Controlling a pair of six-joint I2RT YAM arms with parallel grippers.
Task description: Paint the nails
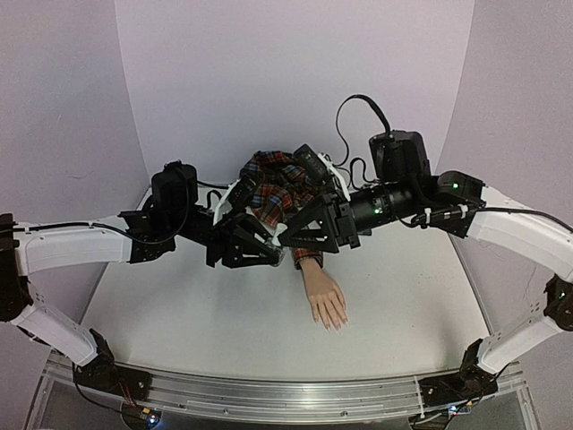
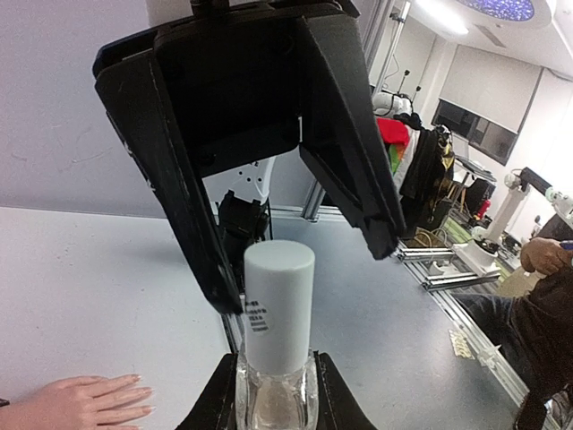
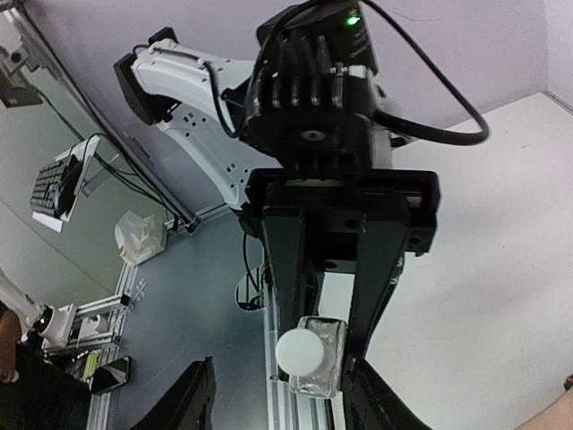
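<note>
Your left pincer [image 2: 276,408] is pinching the glass bottle [image 2: 273,385], its white cap [image 2: 279,296] pointing at your right pincer [image 2: 304,269]. That one stands spread around the cap, one finger just beside it, not gripping. The nails [image 1: 335,323] tip the hand [image 1: 324,298] lying flat on the worktop [image 1: 197,322], nearer the bases than both pincers and apart from them.

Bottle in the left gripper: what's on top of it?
A white cap sits on the glass bottle, between the right gripper's open fingers. Any brush beneath the cap is hidden.
</note>
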